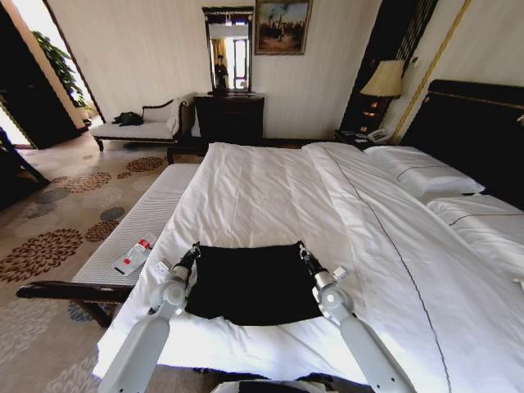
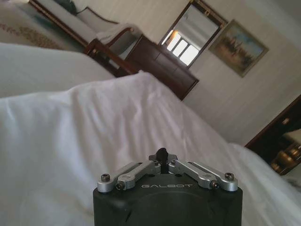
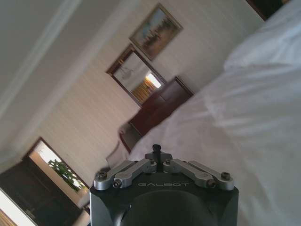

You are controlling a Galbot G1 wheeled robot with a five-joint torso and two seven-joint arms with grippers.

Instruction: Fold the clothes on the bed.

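The clothes (image 1: 250,282), a black T-shirt, hang spread from my grippers near the front edge of the bed (image 1: 270,180), above its white duvet. The shirt's far edge runs straight between my two grippers. At its far left corner my left gripper (image 1: 195,249) is shut on the cloth, and my right gripper (image 1: 301,250) is shut on the far right corner. In the left wrist view the left gripper (image 2: 161,153) has its fingers closed together above white bedding. The right gripper (image 3: 155,149) looks the same in the right wrist view. The lettering on both grippers is visible.
A narrow white bench (image 1: 139,221) runs along the bed's left side with a red-and-white item (image 1: 135,255) on it. Pillows (image 1: 422,172) and a dark headboard (image 1: 483,123) are at the right. A chaise (image 1: 135,127) and dresser (image 1: 229,115) stand by the far wall.
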